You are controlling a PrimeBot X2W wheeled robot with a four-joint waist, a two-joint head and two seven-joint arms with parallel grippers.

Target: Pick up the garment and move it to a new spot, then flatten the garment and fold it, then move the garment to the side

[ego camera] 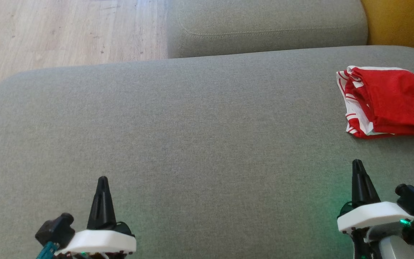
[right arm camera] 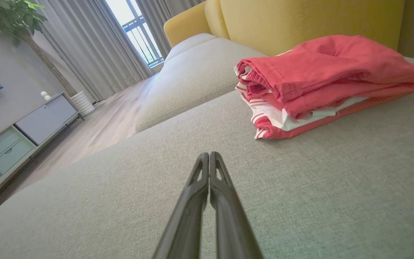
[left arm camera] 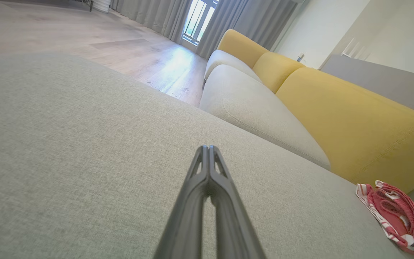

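A red garment (ego camera: pixel 390 102) with white-and-red striped trim lies folded in a loose pile at the far right of the grey sofa cushion (ego camera: pixel 192 126). The right wrist view has the garment (right arm camera: pixel 322 79) ahead and to the right, the left wrist view catches the garment (left arm camera: pixel 397 216) at its lower right edge. My right gripper (ego camera: pixel 358 165) is shut and empty, hovering over the cushion a short way in front of the garment. Far from the garment, at the lower left, my left gripper (ego camera: pixel 102 180) is also shut and empty. Both grippers' fingers (left arm camera: pixel 208 151) (right arm camera: pixel 208 156) press together at the tips.
A second grey seat cushion (ego camera: pixel 264 25) lies beyond the near one, with wooden floor (ego camera: pixel 67 32) to its left. Yellow backrests (left arm camera: pixel 354 118) run along the right side. A TV cabinet (right arm camera: pixel 31 129), a plant and curtains stand across the room.
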